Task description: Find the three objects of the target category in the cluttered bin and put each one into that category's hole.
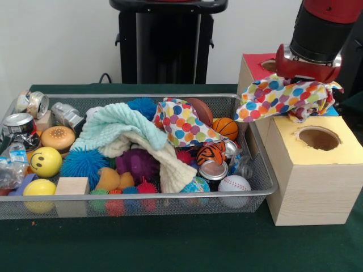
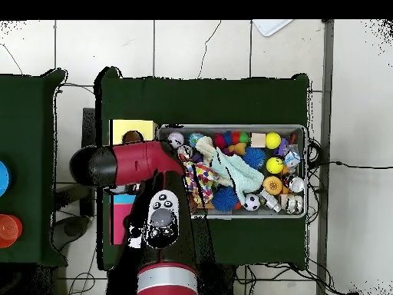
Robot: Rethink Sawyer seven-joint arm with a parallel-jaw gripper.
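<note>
My gripper (image 1: pixel 306 79) is shut on a polka-dot cloth (image 1: pixel 278 96) and holds it in the air to the right of the wire mesh bin (image 1: pixel 142 195). The cloth hangs over the boxes, just behind and to the left of the yellow-topped box's round hole (image 1: pixel 319 137). The cloth hides the fingertips. A second polka-dot cloth (image 1: pixel 184 124) lies draped over toys in the middle of the bin; it also shows in the overhead view (image 2: pixel 201 178). I see no third polka-dot cloth. In the overhead view my arm (image 2: pixel 146 165) covers the gripper.
The red-topped box (image 1: pixel 258 62) stands behind the held cloth, with a sliver of the blue-topped box (image 1: pixel 333 111) between it and the yellow one. A mint-green and cream towel (image 1: pixel 130 133), balls, cans and wooden blocks fill the bin.
</note>
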